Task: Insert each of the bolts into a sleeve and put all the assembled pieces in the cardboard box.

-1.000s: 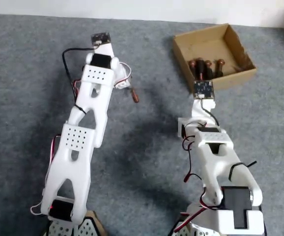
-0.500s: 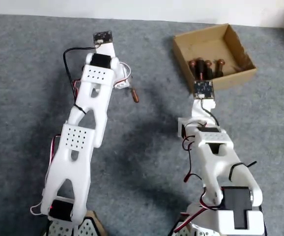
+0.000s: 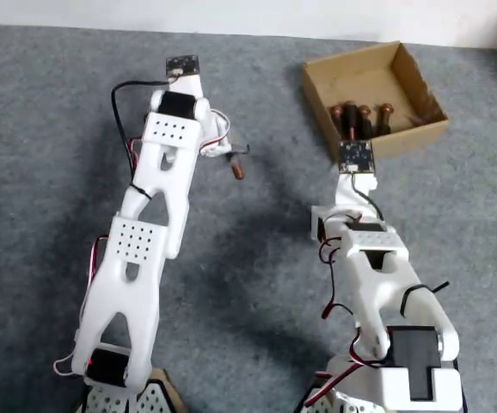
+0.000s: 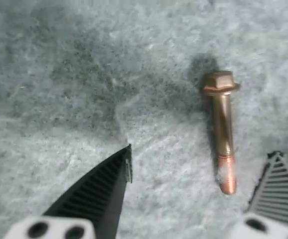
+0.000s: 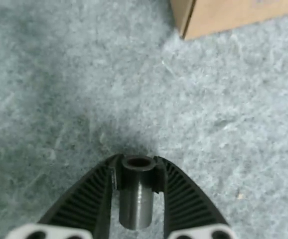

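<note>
Since a moment ago the left jaws have spread apart, and one dark finger tip [image 3: 242, 150] now pokes out just past the bolt [image 3: 237, 169] in the high view.

Closest to us, the right arm [image 3: 369, 267] bends over the grey counter [image 3: 51, 129]. Its jaws are pinching a dark sleeve [image 5: 137, 191], with one finger on each side. The right wrist view looks straight at the sleeve's round open end. The sleeve hangs above the counter, near a corner of the cardboard box [image 5: 223, 17].

A bit farther off, the left arm [image 3: 158, 185] stretches out long. The left wrist view shows the coppery bolt lying flat on the counter between the spread jaws. It is just beside one finger and well apart from the other. Its six-sided head points away from the jaws.

Farthest away sits the cardboard box. The high view looks down into it. A few coppery pieces [image 3: 362, 116] lie side by side against its near wall.
</note>
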Tool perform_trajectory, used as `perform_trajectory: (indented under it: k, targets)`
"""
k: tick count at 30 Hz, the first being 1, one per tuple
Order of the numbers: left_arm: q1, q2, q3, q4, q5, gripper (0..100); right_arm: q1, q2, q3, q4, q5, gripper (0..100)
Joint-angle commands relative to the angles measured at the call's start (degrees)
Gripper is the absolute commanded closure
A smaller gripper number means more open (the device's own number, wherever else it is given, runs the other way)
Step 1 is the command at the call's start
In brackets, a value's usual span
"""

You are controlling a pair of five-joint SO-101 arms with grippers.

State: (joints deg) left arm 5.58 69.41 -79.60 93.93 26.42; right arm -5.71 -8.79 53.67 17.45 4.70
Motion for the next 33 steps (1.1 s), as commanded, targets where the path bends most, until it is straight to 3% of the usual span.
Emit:
perform_trajectory:
  k: [1, 18, 33]
  targets:
    - [0.92, -1.1, -1.8, 0.35, -0.09, 62, 0.31, -1.8, -0.31, -1.1, 0.62, 99.4]
    - [-0.92, 3.65, -0.4, -7.47, 0.09, 62, 0.31, -1.8, -0.31, -1.1, 0.62, 99.4]
    - [-1.89, 4.88, 0.4, -10.29, 0.09, 84, 0.31, -1.98, -0.31, -1.1, 0.62, 99.4]
